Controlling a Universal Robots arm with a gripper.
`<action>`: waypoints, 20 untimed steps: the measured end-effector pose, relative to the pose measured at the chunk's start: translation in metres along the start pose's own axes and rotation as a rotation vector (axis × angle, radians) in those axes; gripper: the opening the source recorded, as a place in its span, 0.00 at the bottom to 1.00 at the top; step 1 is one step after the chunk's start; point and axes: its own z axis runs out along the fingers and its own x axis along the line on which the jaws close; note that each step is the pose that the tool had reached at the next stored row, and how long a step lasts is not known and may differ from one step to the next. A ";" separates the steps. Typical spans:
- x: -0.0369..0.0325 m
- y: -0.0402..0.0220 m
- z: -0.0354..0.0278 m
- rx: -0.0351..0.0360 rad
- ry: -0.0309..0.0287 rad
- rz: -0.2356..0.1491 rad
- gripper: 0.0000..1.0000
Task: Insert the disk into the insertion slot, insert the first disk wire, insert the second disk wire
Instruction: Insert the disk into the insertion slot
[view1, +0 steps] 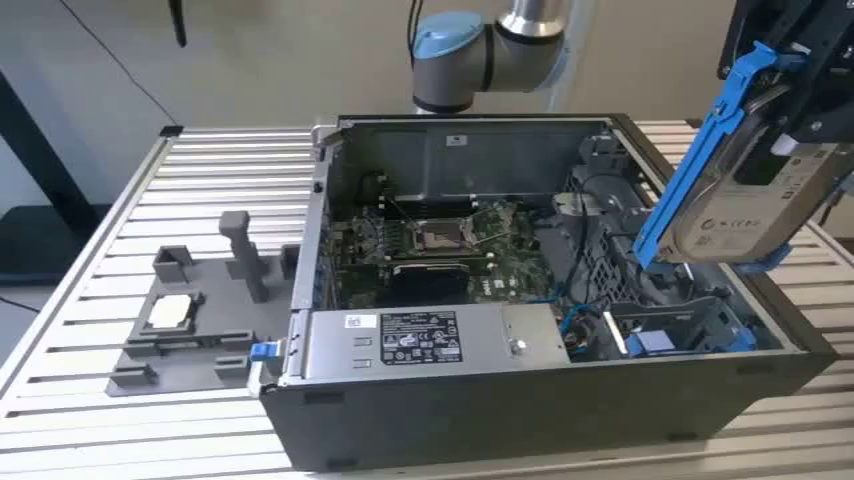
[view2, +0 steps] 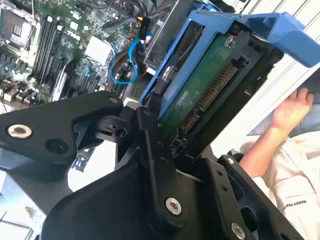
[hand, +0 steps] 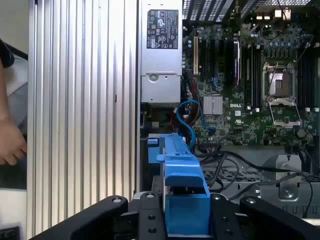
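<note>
The fingers (view2: 152, 145) grasp the disk (view1: 747, 205) by its blue carrier, holding it tilted above the slot (view1: 681, 322), toward the tabletop's (view1: 120, 210) edge at the exterior view's right. Seating it cleanly likely means squaring the carrier to the slot and keeping clear of the cables (view1: 577, 322).

No print I can make out from here. The power-supply box (view1: 527, 345) carries a black-and-white label (view1: 420, 338) on its top. Up to the exterior view's right of that box, the disk (view1: 787, 190) shows a pale label (view1: 734, 228), its characters too fine to read.
</note>
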 end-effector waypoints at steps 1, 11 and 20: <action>0.0000 0.0000 0.0000 0.0000 0.0000 0.000 0.32; 0.0001 0.0000 0.0000 0.0000 0.0000 0.000 0.32; 0.0001 -0.0006 0.0074 0.0131 0.0040 0.000 0.32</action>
